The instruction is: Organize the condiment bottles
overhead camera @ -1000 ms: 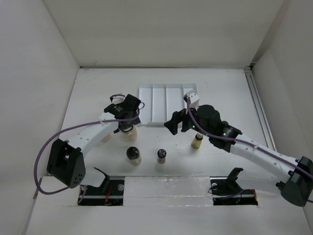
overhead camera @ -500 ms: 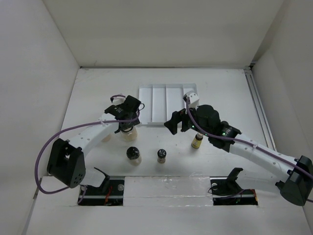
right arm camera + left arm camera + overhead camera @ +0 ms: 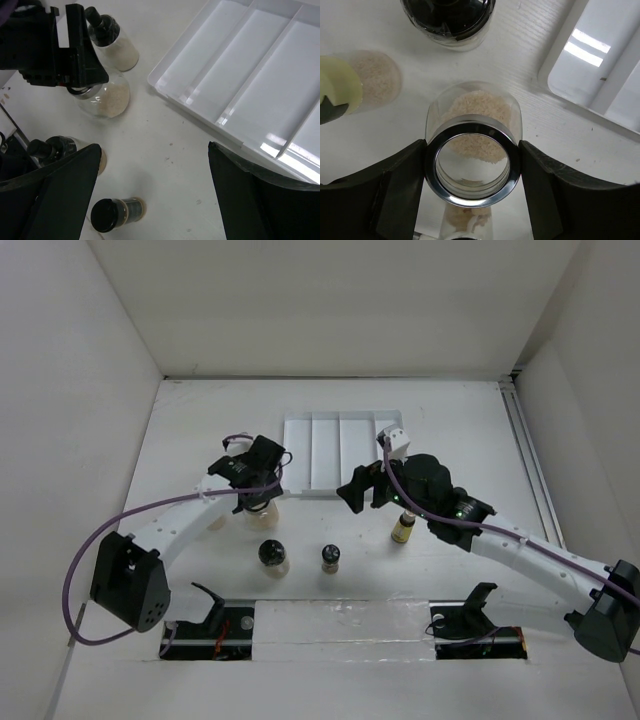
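Note:
My left gripper (image 3: 254, 483) is shut on the chrome rim of the wide clear glass jar (image 3: 480, 107) with beige contents; its fingers (image 3: 400, 190) press both sides. The jar shows below it in the top view (image 3: 263, 510), left of the white tray. A black-capped round jar (image 3: 273, 557), a small dark bottle (image 3: 331, 558) and the slim yellow-amber bottle (image 3: 402, 529) stand nearer the front. My right gripper (image 3: 358, 492) is open and empty above the table, between the tray and the small dark bottle (image 3: 115, 212).
The white divided tray (image 3: 340, 453) lies behind both grippers. The left wrist view shows a black-capped jar (image 3: 447, 17) just beyond the held jar and a beige-filled jar (image 3: 375, 77) to its left. The right wrist view shows a black-capped bottle (image 3: 107, 37) past the left gripper.
The left arm has shifted slightly toward the near left while gripping the glass jar. The right arm has barely moved.

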Tool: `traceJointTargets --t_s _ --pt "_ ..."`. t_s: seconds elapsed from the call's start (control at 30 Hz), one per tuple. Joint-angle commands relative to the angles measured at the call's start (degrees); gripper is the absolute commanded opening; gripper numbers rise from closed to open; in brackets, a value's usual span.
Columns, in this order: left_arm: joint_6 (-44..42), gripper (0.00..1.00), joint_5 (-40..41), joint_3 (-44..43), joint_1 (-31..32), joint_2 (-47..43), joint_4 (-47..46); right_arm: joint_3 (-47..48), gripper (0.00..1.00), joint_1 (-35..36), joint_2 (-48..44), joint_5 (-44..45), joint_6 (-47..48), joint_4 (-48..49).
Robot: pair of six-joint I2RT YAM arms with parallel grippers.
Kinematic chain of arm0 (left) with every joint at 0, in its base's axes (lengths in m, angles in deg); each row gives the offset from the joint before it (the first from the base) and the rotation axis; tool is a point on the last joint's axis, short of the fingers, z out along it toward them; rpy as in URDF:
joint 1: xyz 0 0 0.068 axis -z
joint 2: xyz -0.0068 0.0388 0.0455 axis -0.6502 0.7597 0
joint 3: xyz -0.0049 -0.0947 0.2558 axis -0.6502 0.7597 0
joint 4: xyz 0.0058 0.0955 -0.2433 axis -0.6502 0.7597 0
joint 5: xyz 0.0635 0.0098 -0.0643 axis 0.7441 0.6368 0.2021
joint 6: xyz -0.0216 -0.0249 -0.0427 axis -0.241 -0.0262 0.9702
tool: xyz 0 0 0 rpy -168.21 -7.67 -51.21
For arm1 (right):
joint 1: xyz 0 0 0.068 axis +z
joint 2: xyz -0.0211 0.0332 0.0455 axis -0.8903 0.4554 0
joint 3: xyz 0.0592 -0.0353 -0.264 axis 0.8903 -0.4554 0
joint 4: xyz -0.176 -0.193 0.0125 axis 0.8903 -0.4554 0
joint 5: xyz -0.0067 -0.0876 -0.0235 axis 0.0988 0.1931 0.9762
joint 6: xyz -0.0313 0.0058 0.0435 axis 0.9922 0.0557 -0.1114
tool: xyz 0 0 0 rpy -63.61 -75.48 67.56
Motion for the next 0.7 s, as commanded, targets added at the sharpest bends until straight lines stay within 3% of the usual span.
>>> traceJointTargets --t_s 0.0,0.3,0.47,0.67 --pt "-2.0 0.54 0.9 -6.1 0.2 -5.1 2.1 0.2 0.93 0.6 -0.7 0.7 0.6 2.8" --pt "-6.3 0.52 2.3 -20.2 4.9 0.7 6.7 0.2 0.93 0.6 -0.7 0.7 0.6 2.8" --pt "-13.3 0.52 1.8 -25.8 4.9 5.9 -0.5 -0.4 0.93 -0.5 -1.9 1.3 0.6 2.8" --pt "-22.9 0.53 -0.3 -34.6 4.9 18.7 -9.8 -2.0 0.93 -2.3 -4.2 1.8 0.1 3.8"
